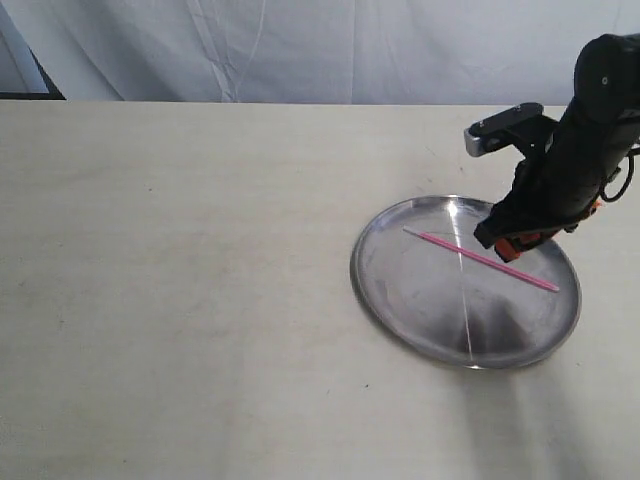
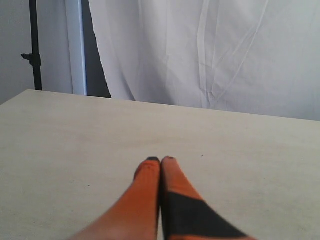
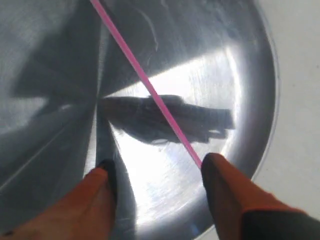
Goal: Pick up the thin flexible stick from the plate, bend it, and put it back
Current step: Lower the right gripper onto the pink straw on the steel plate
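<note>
White curtain (image 2: 200, 50) hangs behind the pale desk (image 1: 200, 300), and the plate (image 1: 420, 310) sits close to the desk's right edge. The thin flexible stick (image 1: 480, 257) lies flat and slantwise across the plate, untouched. My right gripper (image 1: 515, 243) hovers low over the end of the stick nearer the right edge, jaws spread wide and empty. My left gripper (image 2: 161, 161) has its fingers pressed together, holding nothing, over bare desk away from the plate.

From my right wrist, the stick (image 3: 145, 82) runs up against one finger (image 3: 215, 175), not midway between the two. I judge that to be the main danger: as I close, that finger would nudge the stick first and send it skating over the slick steel. Coming down too far would scrape the plate or shift it.
</note>
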